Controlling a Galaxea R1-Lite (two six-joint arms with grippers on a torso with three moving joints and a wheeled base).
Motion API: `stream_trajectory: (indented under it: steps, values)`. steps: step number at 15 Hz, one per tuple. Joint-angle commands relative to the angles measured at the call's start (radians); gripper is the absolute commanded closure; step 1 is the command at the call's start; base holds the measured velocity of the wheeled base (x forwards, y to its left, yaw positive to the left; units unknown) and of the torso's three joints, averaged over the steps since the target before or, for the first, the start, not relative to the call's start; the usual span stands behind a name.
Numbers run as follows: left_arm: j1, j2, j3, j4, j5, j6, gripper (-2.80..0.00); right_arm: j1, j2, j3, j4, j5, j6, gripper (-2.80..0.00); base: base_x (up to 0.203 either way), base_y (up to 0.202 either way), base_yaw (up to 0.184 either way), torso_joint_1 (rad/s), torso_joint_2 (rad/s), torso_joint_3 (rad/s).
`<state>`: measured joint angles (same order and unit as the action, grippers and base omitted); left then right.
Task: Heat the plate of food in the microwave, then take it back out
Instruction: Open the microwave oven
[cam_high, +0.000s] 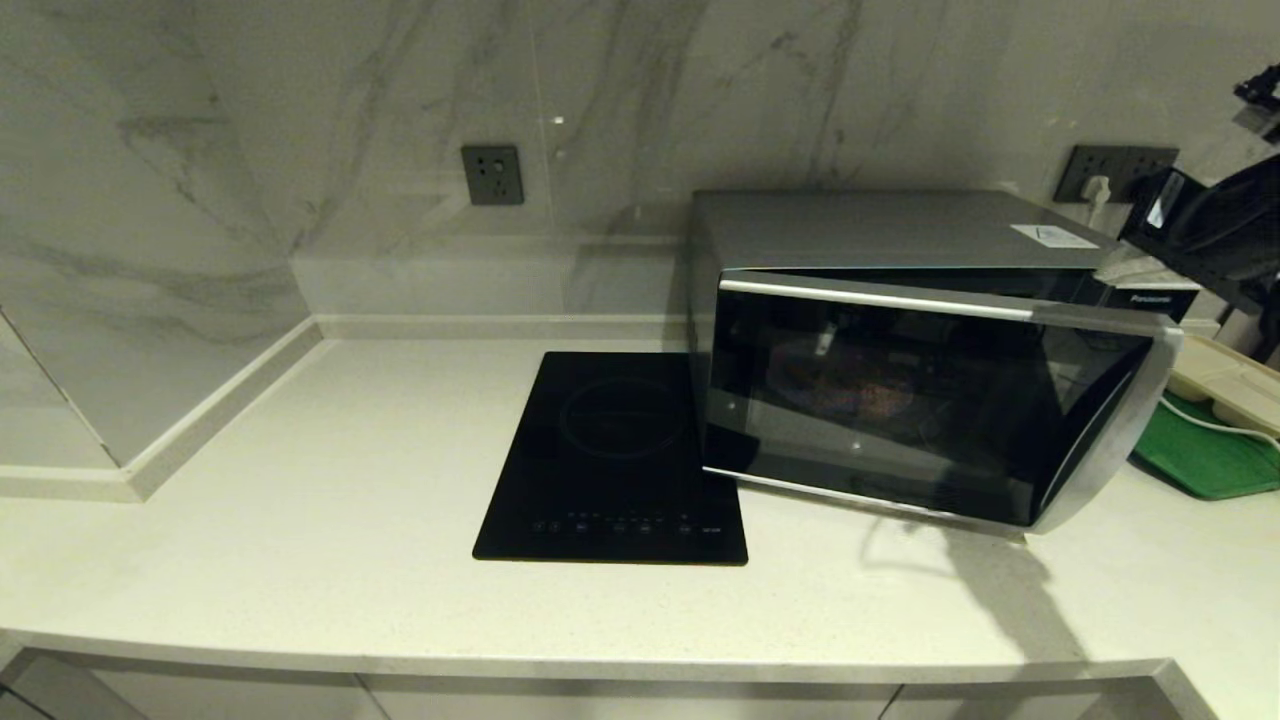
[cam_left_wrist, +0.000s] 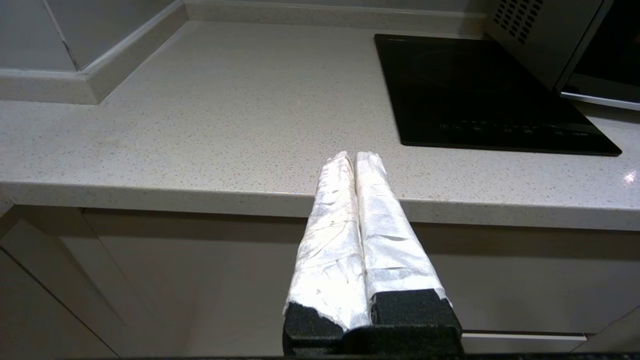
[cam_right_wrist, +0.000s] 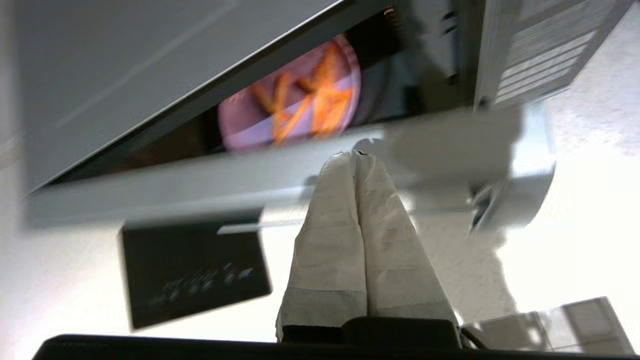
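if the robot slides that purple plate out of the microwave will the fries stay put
Probably not if jolted: the fries lie loose and crisscrossed on the plate, which looks shallow, so they may slide off when it tilts. The plate itself looks stiff and smooth, likely slippery in the right end effector.

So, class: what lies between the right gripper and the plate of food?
In the right wrist view, the microwave door's top edge lies between the right gripper and the plate of food, seen through the gap of the partly open door.
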<state>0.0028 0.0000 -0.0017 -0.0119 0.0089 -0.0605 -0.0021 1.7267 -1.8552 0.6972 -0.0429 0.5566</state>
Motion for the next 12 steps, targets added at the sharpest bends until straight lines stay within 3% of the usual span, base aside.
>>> stream_trajectory:
  steps: [1,3,12]
  values:
    - [0.0,0.0,0.0,0.0,0.0,-0.001,0.0,-0.016,0.097,-0.026,-0.046,-0.005,0.005,0.0,0.0,0.0,0.0,0.0,0.0,0.0]
    - [0.0,0.0,0.0,0.0,0.0,-0.001,0.0,-0.025,0.136,-0.036,-0.123,-0.001,0.006,0.0,0.0,0.0,0.0,0.0,0.0,0.0]
    - [0.0,0.0,0.0,0.0,0.0,-0.001,0.0,-0.053,0.126,0.01,-0.117,0.007,-0.001,0.0,0.0,0.0,0.0,0.0,0.0,0.0]
